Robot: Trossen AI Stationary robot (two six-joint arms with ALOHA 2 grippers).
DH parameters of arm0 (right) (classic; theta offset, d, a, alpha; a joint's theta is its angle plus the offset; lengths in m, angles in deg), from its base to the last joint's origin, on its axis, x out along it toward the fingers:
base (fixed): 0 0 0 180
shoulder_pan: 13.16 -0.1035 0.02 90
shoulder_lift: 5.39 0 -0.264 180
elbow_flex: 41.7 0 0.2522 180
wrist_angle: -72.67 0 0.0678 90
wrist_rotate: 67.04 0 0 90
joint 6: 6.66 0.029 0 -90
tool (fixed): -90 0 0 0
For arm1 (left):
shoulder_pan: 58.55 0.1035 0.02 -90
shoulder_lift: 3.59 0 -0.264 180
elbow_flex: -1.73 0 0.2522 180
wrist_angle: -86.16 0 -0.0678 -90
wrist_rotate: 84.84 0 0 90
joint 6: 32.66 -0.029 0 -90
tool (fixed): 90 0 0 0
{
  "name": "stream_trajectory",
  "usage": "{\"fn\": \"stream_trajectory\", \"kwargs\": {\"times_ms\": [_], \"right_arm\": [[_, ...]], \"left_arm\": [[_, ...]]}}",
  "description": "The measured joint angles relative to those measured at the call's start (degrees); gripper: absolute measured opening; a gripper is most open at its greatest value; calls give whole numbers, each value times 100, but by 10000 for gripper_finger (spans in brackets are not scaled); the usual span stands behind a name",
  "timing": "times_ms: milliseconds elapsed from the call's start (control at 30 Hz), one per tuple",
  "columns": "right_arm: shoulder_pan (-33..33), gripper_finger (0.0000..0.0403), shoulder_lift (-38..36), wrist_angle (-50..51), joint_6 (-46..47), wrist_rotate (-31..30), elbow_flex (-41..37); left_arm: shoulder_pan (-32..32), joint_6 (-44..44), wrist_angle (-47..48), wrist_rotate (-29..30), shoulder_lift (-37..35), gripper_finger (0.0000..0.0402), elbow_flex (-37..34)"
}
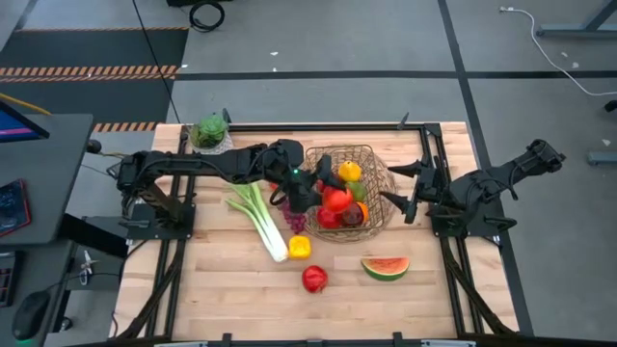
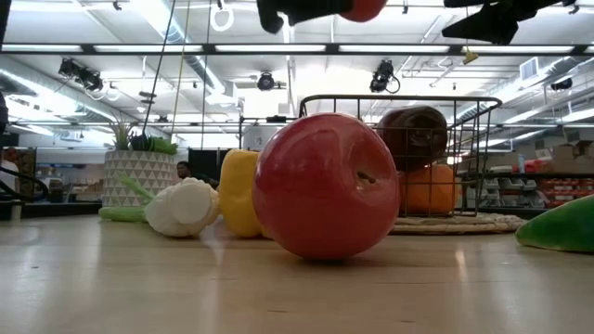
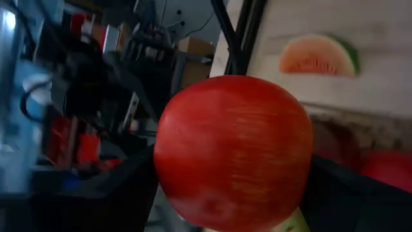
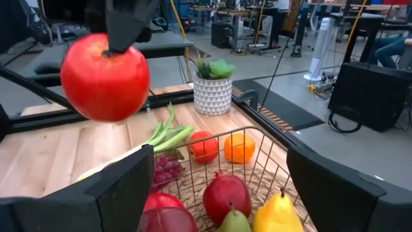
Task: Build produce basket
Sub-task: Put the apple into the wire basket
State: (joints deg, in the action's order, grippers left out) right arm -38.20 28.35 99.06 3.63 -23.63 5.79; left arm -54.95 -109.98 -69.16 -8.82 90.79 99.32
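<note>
A second red apple (image 1: 314,279) and a watermelon slice (image 1: 385,267) are seen at six o'clock. Above the basket (image 1: 378,183), a red apple (image 1: 335,200) is gripped by the left gripper (image 1: 323,198). At three o'clock, the right gripper (image 1: 410,188) is held wide, empty.

A basket (image 1: 378,207) sits mid-table holding several fruits. To its left lie grapes (image 1: 295,221) and a leek (image 1: 258,219). Before it lie a pepper (image 1: 300,247), an apple (image 1: 314,279) and (rightward) a watermelon slice (image 1: 386,267). A plant (image 1: 209,131) stands at the far left edge.
</note>
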Motion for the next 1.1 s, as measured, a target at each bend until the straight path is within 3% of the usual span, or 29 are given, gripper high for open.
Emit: {"fn": "stream_trajectory", "kwargs": {"times_ms": [233, 533, 1100], "right_arm": [[2, 358, 0, -65, -169, 13, 0], [2, 358, 0, -105, -240, 18, 0], [-2, 358, 0, -99, -234, 33, 0]], "left_arm": [[-2, -1907, -27, -6, 0, 318, 0], [-2, -3419, -445, -3, 0, 318, 0], [-24, -5503, -1036, -3, -2, 318, 0]]}}
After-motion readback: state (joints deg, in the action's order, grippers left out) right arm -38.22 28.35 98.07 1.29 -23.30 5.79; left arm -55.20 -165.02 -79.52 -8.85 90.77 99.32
